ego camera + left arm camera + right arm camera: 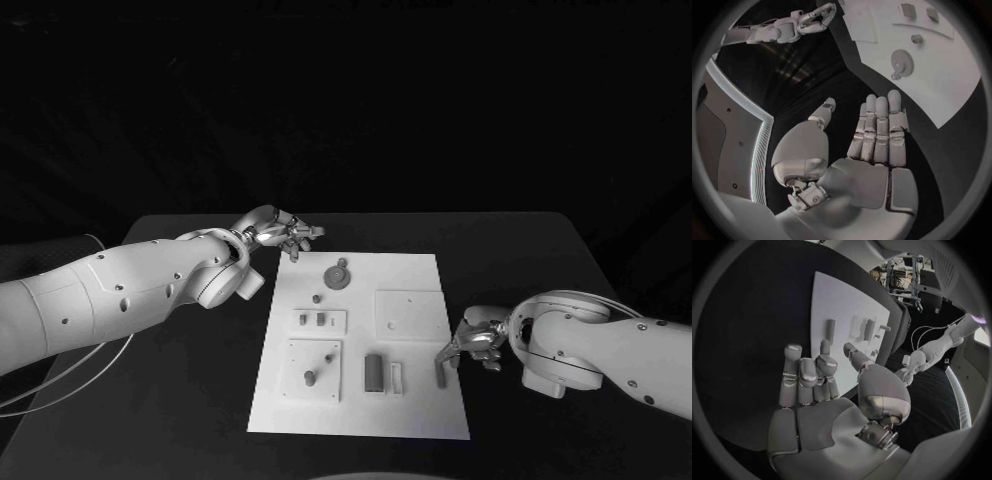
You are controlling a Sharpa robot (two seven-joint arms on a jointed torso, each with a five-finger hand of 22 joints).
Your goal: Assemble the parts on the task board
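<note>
From my head camera the small parts blur into grey dabs on the flat white board (411, 400); I can make out a toothed gear (338, 274) at 12 o'clock and a bar (374, 371) near 6. My left hand (283, 232) hovers with nothing in it, fingers partly bent, off the board's 11 o'clock corner. My right hand (473, 345), loosely curled and empty, sits at the 3 o'clock edge.

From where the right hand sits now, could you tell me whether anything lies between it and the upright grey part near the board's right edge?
Nothing visible does. The right hand sits at the task board edge, fingers apart and holding nothing, with the grey part just below its fingertips and only bare board beside it.
</note>
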